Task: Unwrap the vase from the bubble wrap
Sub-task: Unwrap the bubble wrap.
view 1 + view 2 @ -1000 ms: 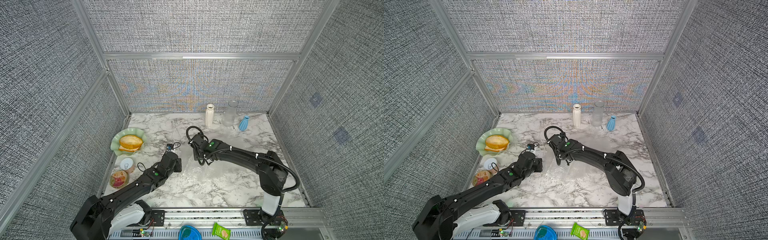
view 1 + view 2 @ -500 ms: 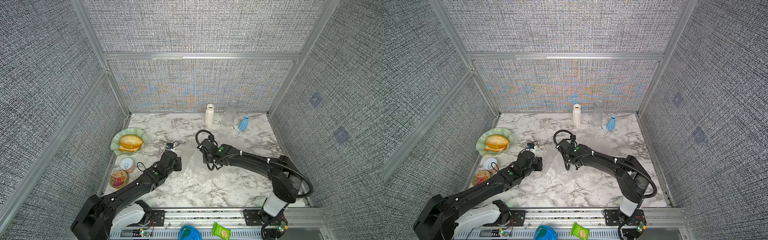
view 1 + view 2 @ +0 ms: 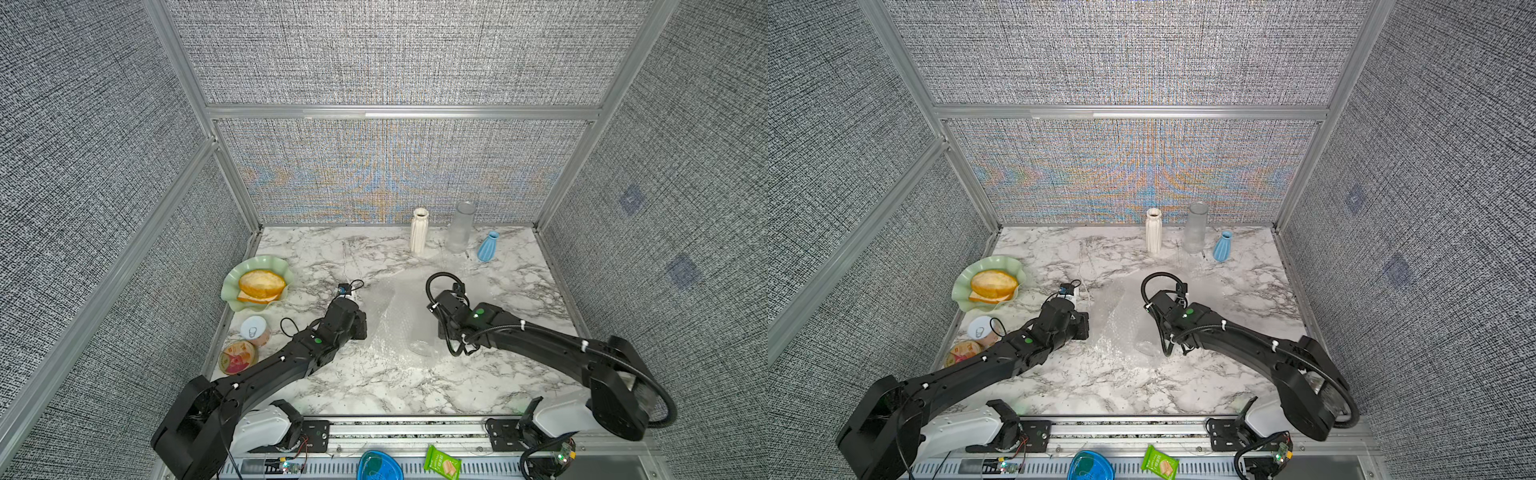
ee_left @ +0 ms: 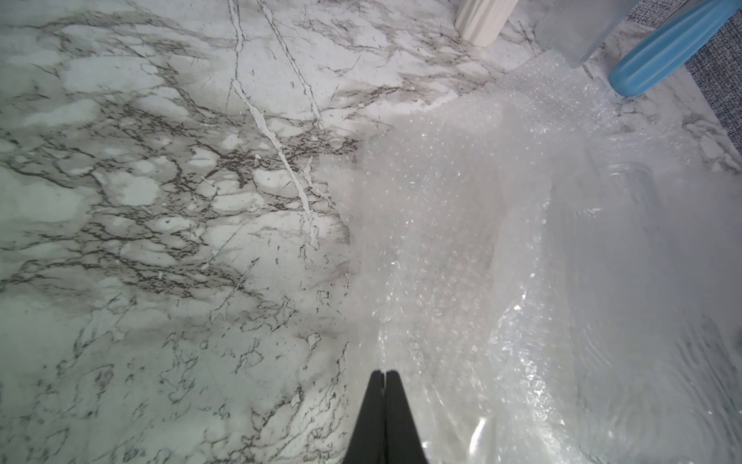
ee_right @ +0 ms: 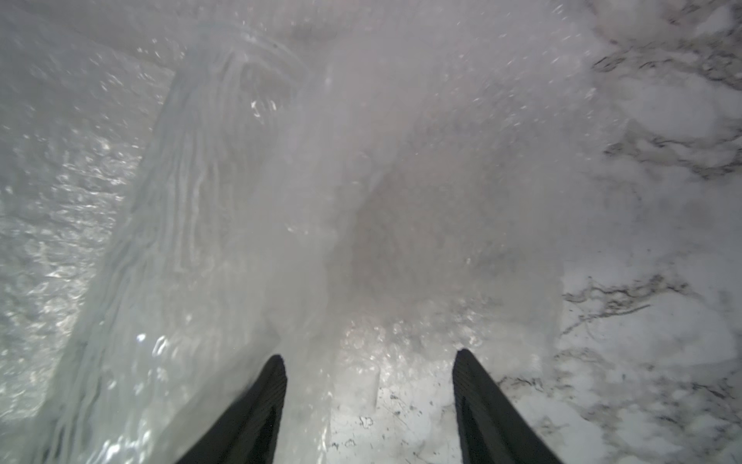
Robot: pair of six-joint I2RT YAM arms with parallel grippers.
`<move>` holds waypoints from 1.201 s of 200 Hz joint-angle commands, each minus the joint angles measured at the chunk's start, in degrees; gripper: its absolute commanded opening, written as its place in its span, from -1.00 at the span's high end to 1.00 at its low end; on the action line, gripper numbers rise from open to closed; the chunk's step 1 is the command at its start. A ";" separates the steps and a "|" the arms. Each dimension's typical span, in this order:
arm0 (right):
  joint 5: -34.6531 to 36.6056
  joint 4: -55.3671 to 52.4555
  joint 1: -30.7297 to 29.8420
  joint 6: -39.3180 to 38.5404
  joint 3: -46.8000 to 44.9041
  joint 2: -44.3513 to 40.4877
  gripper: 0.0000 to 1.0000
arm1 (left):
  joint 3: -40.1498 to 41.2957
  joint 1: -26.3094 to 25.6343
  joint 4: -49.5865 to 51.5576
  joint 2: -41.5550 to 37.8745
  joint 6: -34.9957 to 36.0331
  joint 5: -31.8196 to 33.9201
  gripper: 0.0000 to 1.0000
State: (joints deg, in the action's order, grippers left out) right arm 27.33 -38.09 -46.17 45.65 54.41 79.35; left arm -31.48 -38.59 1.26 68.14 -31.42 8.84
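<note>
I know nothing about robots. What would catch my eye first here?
A crinkly sheet of bubble wrap sprawls in the middle, with a clear vase lying in it. The left gripper pinches the wrap's edge, and the right gripper hangs open beside the vase. A green plate of bread sits at the left edge.

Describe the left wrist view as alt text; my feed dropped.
The shut left gripper appears to pinch the edge of crumpled bubble wrap spread over the marble table. A clear glass vase lies in the wrap; a white vase, a frosted vase and a blue vase stand beyond.
</note>
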 commanded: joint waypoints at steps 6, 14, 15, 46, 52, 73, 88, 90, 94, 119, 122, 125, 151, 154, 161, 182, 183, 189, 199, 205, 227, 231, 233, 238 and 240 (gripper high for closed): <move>4.69 -5.05 0.12 1.83 1.88 -4.41 -0.24 | -0.24 0.03 -2.90 1.56 0.66 -1.54 1.00; 4.63 -4.93 0.03 1.48 2.51 -5.34 -0.24 | -0.41 0.01 -3.02 1.97 0.81 -1.63 1.00; 4.60 -4.87 0.03 1.47 2.70 -5.43 -0.24 | -0.46 0.05 -3.02 2.03 0.82 -1.63 1.00; 1.14 -1.82 -0.22 0.21 6.30 -4.39 -0.24 | -1.01 0.09 -2.98 2.77 1.34 -1.13 1.00; 0.36 -1.27 -0.36 -0.13 7.51 -3.41 -0.24 | -1.10 0.09 -2.88 2.77 1.45 -0.94 1.00; -1.83 -0.14 -0.67 -1.38 12.32 1.54 -0.24 | -1.74 0.18 -1.85 3.25 1.37 -0.34 1.00; -4.07 0.86 -0.76 -2.13 15.61 5.15 -0.24 | -1.84 0.27 -1.22 3.22 1.14 0.01 1.00; -4.40 1.01 -0.76 -2.31 16.13 5.67 -0.24 | -1.83 0.27 -1.14 3.23 1.11 0.03 1.00; -4.98 1.28 -0.83 -2.51 16.97 6.66 -0.24 | -1.83 0.22 -1.01 3.21 1.02 0.04 1.00; -7.36 1.60 -0.90 -2.48 20.20 12.02 -0.24 | -1.49 0.39 -0.65 3.31 0.92 -0.12 1.00; -7.64 1.69 -0.85 -2.39 20.28 12.57 -0.24 | -1.45 0.43 -0.64 3.34 0.84 -0.14 1.00; -7.90 1.70 -0.77 -2.40 20.17 13.03 -0.24 | -1.46 0.44 -0.58 3.38 0.83 -0.14 1.00; -9.32 3.68 -0.33 -0.88 15.55 13.37 -0.24 | -2.13 0.53 0.75 4.00 0.75 0.19 1.00; -9.34 3.98 -0.28 -0.69 14.72 13.03 -0.24 | -2.26 0.48 0.96 4.00 0.81 0.25 1.00; -9.32 4.44 -0.08 -0.18 12.68 12.08 -0.24 | -2.50 0.61 1.26 4.12 0.83 0.30 1.00; -8.83 5.00 0.87 1.36 6.16 8.27 -0.24 | -3.38 0.75 2.24 4.78 0.90 0.30 1.00; -8.81 5.11 0.93 1.41 5.98 8.05 -0.24 | -3.39 0.77 2.29 4.75 0.91 0.30 1.00; -8.76 5.75 1.12 1.83 3.65 6.60 -0.24 | -3.54 0.80 2.35 4.96 1.01 0.30 1.00; -8.87 7.37 1.48 2.46 0.19 4.12 -0.24 | -3.82 0.84 2.59 5.37 1.10 0.30 1.00; -9.03 8.67 1.61 2.87 -2.40 2.73 -0.24 | -4.10 0.85 2.67 5.65 1.10 0.26 1.00; -10.17 15.38 1.70 4.11 -10.00 -1.14 -0.24 | -5.24 0.97 2.79 7.07 1.27 -0.05 1.00; -10.11 16.43 1.68 4.41 -10.95 -1.55 -0.24 | -5.55 1.04 2.86 7.33 1.21 -0.13 1.00; -10.17 16.81 1.74 4.53 -11.25 -1.76 -0.24 | -5.70 0.99 2.96 7.42 1.26 -0.14 1.00; -10.13 17.89 1.79 4.64 -12.26 -2.12 -0.24 | -6.20 0.97 3.23 7.71 1.20 -0.14 1.00; -10.18 18.29 1.79 4.63 -12.58 -2.34 -0.24 | -6.37 0.97 3.40 7.84 1.25 -0.14 1.00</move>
State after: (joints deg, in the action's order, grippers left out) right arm 17.69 -27.18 -44.49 47.88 45.41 78.98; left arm -36.42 -37.74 3.40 75.02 -30.44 8.64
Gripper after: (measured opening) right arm 0.619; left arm 0.048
